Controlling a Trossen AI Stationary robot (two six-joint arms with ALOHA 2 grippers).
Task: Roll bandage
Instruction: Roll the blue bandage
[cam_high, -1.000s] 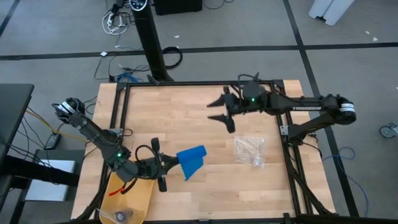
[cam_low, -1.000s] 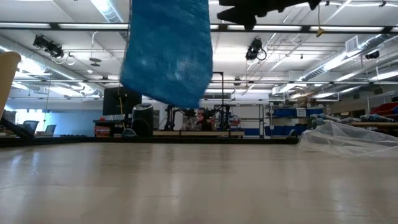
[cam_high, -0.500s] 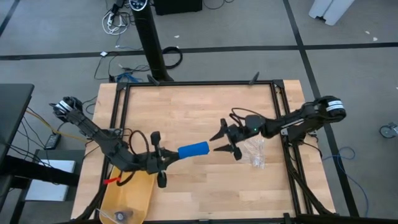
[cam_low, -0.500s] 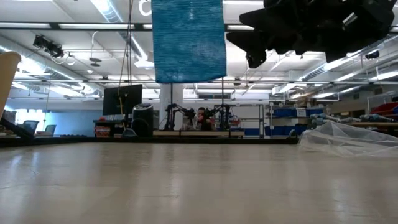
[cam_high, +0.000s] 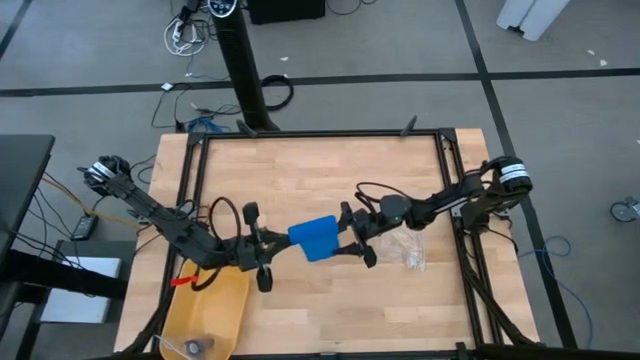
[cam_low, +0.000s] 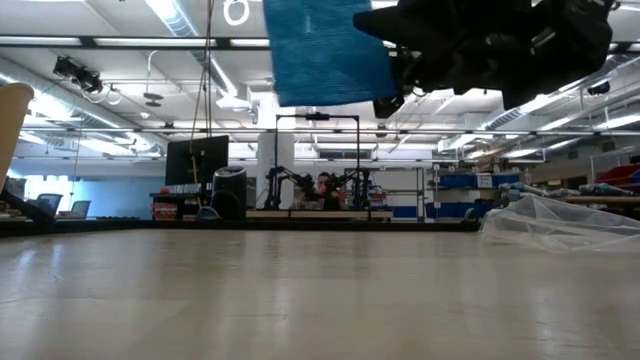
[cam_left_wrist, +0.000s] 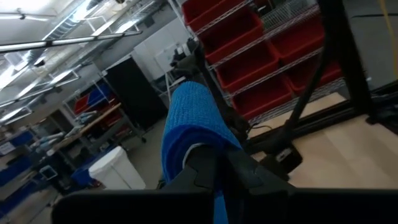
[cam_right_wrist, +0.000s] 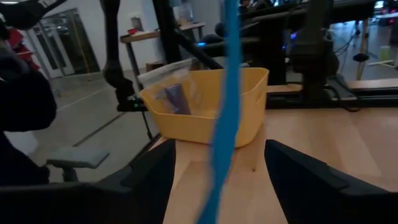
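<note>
The bright blue bandage hangs in the air over the middle of the table, well above the wood in the low view. My left gripper is shut on its left end and points level toward the table's right. My right gripper faces it from the right, open. Its two fingers stand on either side of the bandage's free end, which shows edge-on as a thin blue strip with a gap on each side. In the low view my right gripper is a dark mass beside the cloth. My left gripper pinches the bandage's left end between its two fingers, where the cloth shows folded in more than one layer. The fingers come level from the table's left and lie along the strip. The bandage is lifted clear of the table and reaches out toward my right gripper.
A yellow bin stands at the table's near left corner, below my left arm, and shows behind the strip in the right wrist view. A clear crinkled plastic bag lies on the table under my right arm.
My right gripper has come down from the table's far side toward the near edge to the bandage, tipping level, so its fingers now flank the free end. My left gripper has lifted slightly and rolled; the bandage has risen a little, and its loose cloth still hangs down.
</note>
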